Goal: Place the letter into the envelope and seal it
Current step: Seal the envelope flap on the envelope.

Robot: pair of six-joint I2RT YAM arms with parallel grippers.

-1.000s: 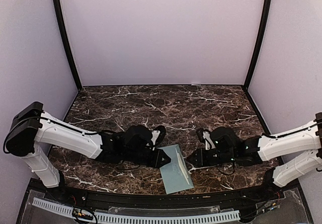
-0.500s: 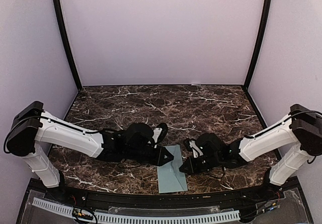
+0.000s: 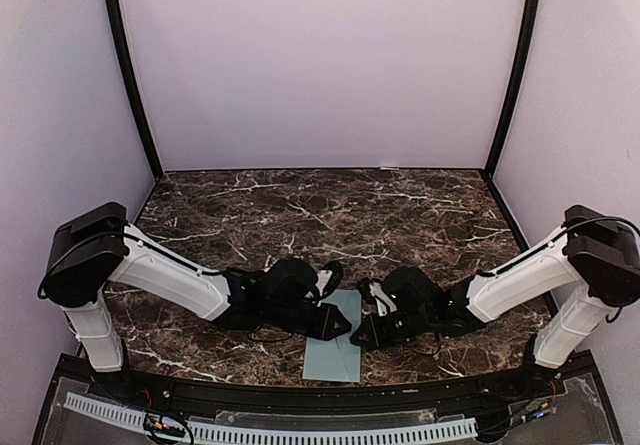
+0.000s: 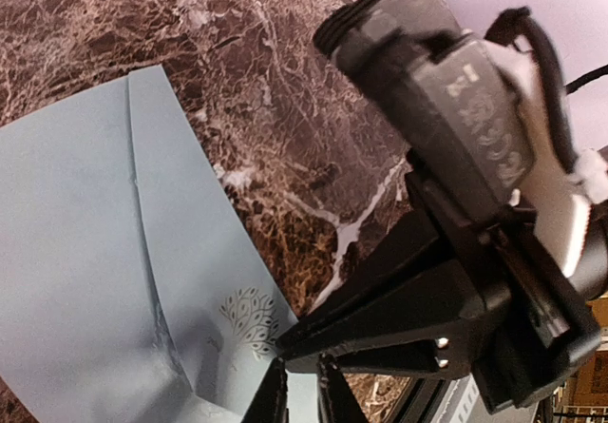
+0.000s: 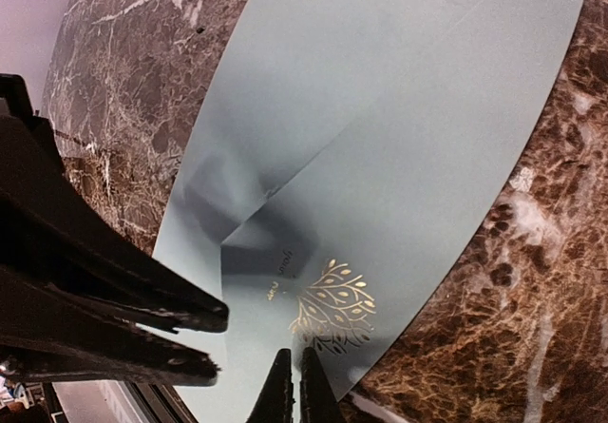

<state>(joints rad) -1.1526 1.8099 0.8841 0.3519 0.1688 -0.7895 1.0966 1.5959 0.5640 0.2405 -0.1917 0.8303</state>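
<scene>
The pale grey-teal envelope lies flat near the table's front edge, its flap folded down. A gold tree emblem marks the flap. My left gripper reaches in from the left, its fingers all but shut, a sliver apart, tips resting on the envelope. My right gripper comes from the right, shut, tips down on the envelope just below the emblem. The two grippers nearly meet tip to tip. The letter is hidden.
The dark marble table runs back to pale enclosure walls with black corner posts. A black rail edges the front, just below the envelope. Both forearms lie low over the table.
The right arm swung left onto the envelope and its jaws closed. The left gripper slid right. The envelope turned more upright and shifted left.
</scene>
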